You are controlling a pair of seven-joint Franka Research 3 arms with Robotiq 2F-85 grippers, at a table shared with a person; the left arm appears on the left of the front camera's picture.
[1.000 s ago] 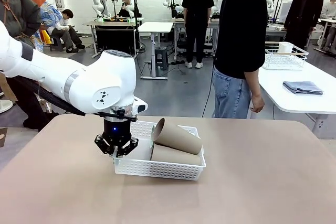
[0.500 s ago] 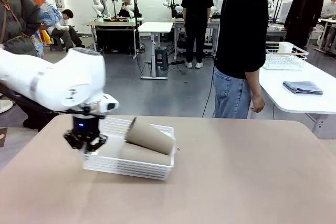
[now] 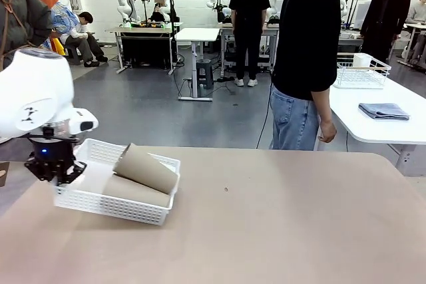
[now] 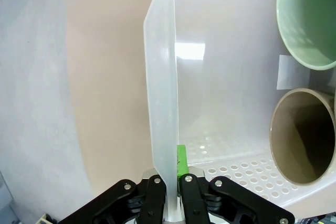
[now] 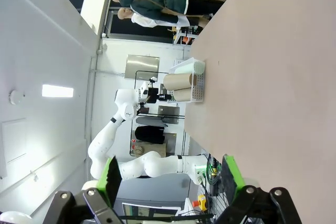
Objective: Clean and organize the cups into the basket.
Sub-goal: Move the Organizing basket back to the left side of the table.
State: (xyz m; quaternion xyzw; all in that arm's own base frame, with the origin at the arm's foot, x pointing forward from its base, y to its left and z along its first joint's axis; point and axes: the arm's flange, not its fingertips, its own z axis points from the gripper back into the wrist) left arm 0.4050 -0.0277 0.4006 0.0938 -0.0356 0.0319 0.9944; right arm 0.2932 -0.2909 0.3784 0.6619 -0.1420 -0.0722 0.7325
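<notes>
The left gripper [image 3: 55,176] pinches the basket [image 3: 110,205] rim tight, right jaws wide and empty; slide it slowly so the cups [image 3: 146,168] stay in.

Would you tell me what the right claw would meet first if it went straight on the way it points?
The way looks free: the open right claw points into open air beside the brown table, though depth is unclear.

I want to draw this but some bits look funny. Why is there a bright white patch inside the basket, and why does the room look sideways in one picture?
Left wrist view: the patch is glare from a light on the glossy floor of the basket, beside the green cup. Right wrist view: the camera rolls with the wrist, so the table stands sideways, and the wide lens bends lines.
</notes>
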